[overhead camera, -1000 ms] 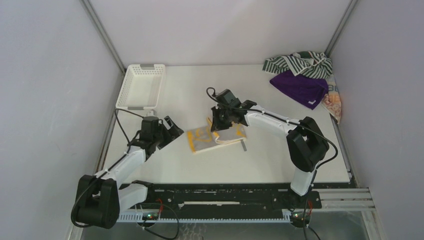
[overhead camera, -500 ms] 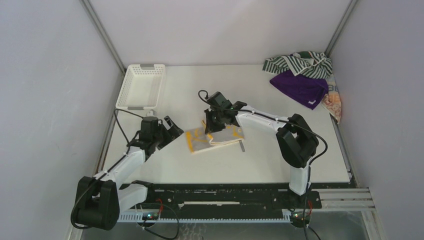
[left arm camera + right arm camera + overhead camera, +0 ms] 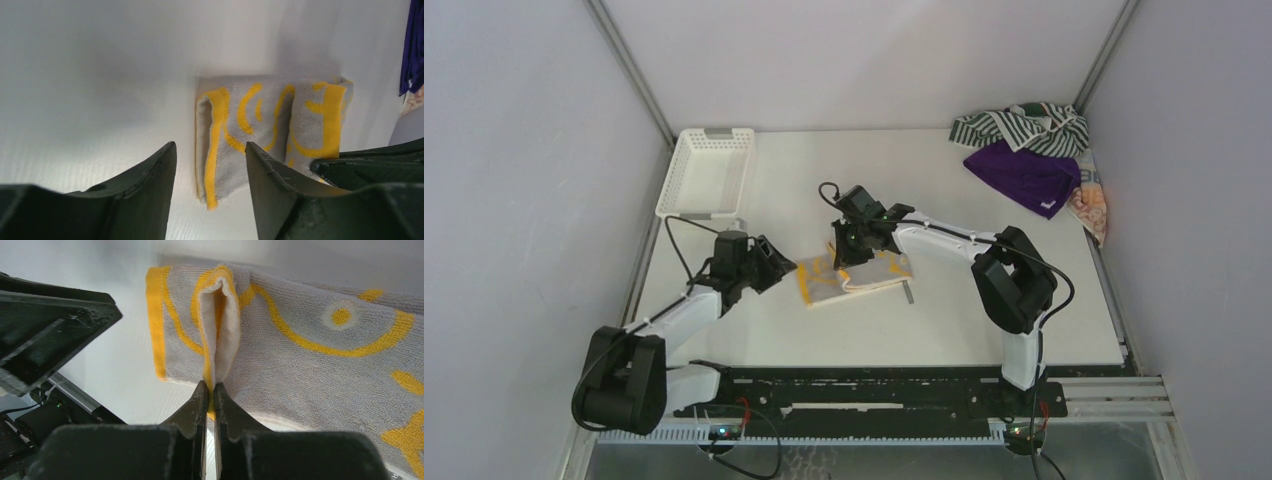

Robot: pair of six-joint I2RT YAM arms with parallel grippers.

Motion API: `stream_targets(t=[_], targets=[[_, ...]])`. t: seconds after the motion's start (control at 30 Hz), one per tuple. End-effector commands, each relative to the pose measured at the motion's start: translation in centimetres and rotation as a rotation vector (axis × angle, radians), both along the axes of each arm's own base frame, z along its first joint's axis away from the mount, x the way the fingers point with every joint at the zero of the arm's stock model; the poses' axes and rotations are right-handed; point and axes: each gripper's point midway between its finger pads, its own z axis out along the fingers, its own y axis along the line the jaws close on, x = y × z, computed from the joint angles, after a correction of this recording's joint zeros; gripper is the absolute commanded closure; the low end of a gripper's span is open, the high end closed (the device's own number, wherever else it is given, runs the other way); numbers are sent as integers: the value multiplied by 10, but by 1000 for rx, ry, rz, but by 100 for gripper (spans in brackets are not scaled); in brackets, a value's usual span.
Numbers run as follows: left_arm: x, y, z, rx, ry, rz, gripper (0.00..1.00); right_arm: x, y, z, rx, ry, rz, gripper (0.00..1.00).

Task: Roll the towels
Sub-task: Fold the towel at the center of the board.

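The yellow and white towel [image 3: 834,281] lies folded at mid-table; it also shows in the left wrist view [image 3: 260,125] and the right wrist view [image 3: 310,355]. My right gripper [image 3: 842,252] is shut on a pinched fold of its edge [image 3: 218,315], lifted a little. My left gripper [image 3: 786,267] is open and empty just left of the towel, its fingers [image 3: 150,185] near the towel's folded end. The purple towel [image 3: 1024,175], the green-and-white striped towel [image 3: 1022,126] and the orange/beige patterned towel [image 3: 1092,208] lie heaped at the back right.
A white lattice basket [image 3: 707,173] stands at the back left. Grey walls close in both sides. A small grey tag [image 3: 909,291] sticks out near the towel's front right corner.
My right gripper has moved slightly left, still holding the towel's fold. My left gripper has moved right, closer to the towel's left end.
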Motion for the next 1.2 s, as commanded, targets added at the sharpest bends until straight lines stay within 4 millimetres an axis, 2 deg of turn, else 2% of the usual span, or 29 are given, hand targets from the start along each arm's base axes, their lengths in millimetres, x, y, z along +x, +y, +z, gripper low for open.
stream_targets(t=[0.0, 0.17, 0.47, 0.77, 1.17], targets=[[9, -19, 2, -62, -21, -30, 46, 5, 13, 14, 38, -36, 2, 100], [10, -22, -13, -64, 13, -34, 62, 5, 14, 15, 43, -37, 6, 100], [0, -19, -43, -47, 78, -26, 71, 3, 14, 22, 47, -54, 15, 100], [-3, -18, -51, -33, 97, -29, 78, 1, 17, 28, 47, -70, 21, 100], [-5, -18, -51, -30, 94, -35, 88, 3, 14, 44, 55, -107, 3, 100]])
